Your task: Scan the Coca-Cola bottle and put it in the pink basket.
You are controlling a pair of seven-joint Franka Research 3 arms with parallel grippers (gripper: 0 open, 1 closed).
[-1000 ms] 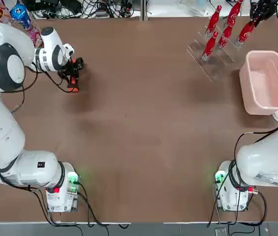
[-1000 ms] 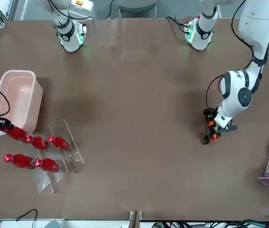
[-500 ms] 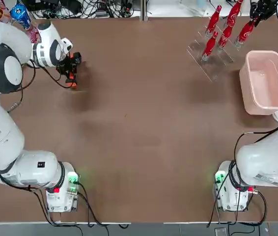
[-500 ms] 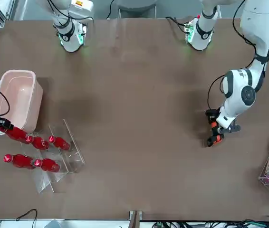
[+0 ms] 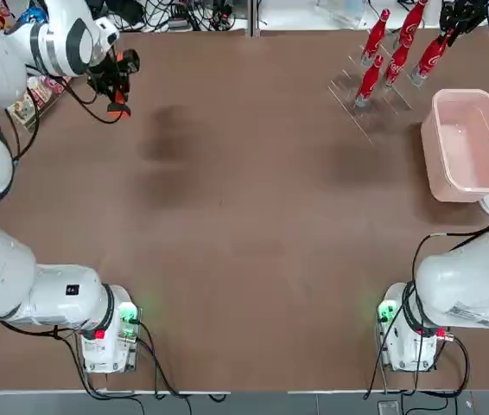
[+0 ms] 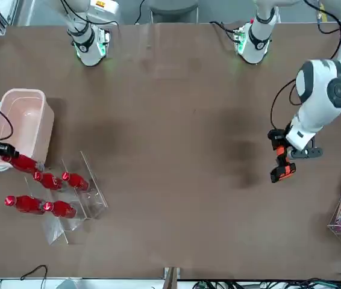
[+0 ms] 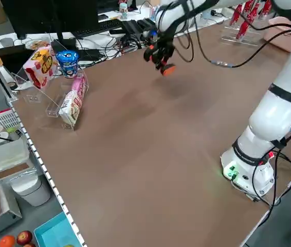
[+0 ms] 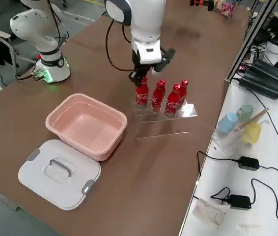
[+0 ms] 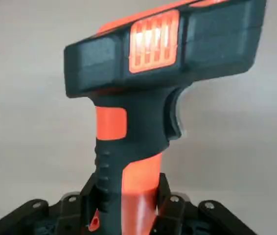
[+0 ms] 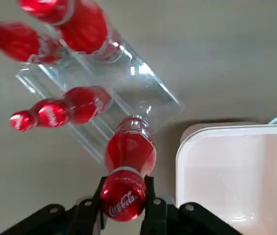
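The right gripper [image 10: 124,203] is closed on the neck of one Coca-Cola bottle [image 10: 128,149] — the bottle nearest the pink basket [image 5: 469,145], at the far right of the table. The bottle's bottom looks just above the clear rack [image 8: 164,112], where four more red bottles [image 8: 171,97] stand. A white lid [image 8: 59,172] lies beside the basket. Over on the far left, the left gripper [image 9: 126,210] is squeezed tight on the handle of an orange and black scanner [image 9: 150,83] — held up above the brown table [image 5: 253,216], near some snack packs [image 7: 58,77].
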